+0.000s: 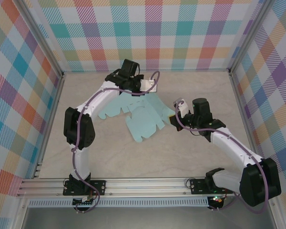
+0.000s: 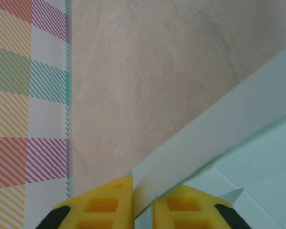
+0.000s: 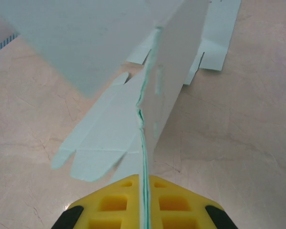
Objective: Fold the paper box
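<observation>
two pinches: the left gripper (image 2: 143,202) and right gripper (image 3: 144,200) each clamp an edge of the paper box (image 1: 144,118), partly lifted off the surface (image 1: 190,162). folding looks underway; next, swing a panel along its crease.

The top camera looks down from above and behind the arm bases, wide enough for the whole beige marbled tabletop (image 1: 181,157). Each wrist camera sits just behind its own yellow fingers (image 2: 102,205) (image 3: 117,202) (very close, well above the table); the right one faces left. All three views share the pale teal die-cut paper box sheet (image 1: 143,121) (image 2: 262,167) (image 3: 109,133).
</observation>
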Controlling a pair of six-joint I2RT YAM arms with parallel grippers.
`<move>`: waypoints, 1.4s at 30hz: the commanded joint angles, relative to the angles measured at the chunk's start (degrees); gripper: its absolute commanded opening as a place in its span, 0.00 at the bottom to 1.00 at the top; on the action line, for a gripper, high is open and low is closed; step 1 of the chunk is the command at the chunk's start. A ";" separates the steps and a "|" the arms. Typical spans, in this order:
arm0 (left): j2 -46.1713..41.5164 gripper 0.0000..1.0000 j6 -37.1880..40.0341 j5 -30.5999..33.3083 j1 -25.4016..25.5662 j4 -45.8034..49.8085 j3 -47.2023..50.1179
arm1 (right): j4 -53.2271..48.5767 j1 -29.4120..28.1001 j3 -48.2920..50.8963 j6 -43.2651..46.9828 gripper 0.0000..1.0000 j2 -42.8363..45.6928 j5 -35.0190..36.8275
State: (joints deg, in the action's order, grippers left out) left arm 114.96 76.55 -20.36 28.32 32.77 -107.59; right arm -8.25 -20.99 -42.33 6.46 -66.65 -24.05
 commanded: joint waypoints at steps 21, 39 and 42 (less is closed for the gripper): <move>-4.47 0.00 -39.22 39.33 12.75 -10.89 11.95 | -4.93 4.39 -9.36 -9.39 0.41 -13.99 21.76; -5.91 0.00 -25.32 54.34 16.76 -33.14 27.10 | -12.02 13.92 -10.88 -26.02 0.51 -10.45 18.55; -4.33 0.00 -19.65 59.44 18.37 -42.96 30.19 | -12.64 15.00 -12.12 -27.91 0.53 -10.66 16.62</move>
State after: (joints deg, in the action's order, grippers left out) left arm 110.78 50.11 32.97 44.58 2.55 -79.26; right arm -19.22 -6.50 -53.36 -17.34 -78.24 -3.79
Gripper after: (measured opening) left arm 0.049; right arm 0.529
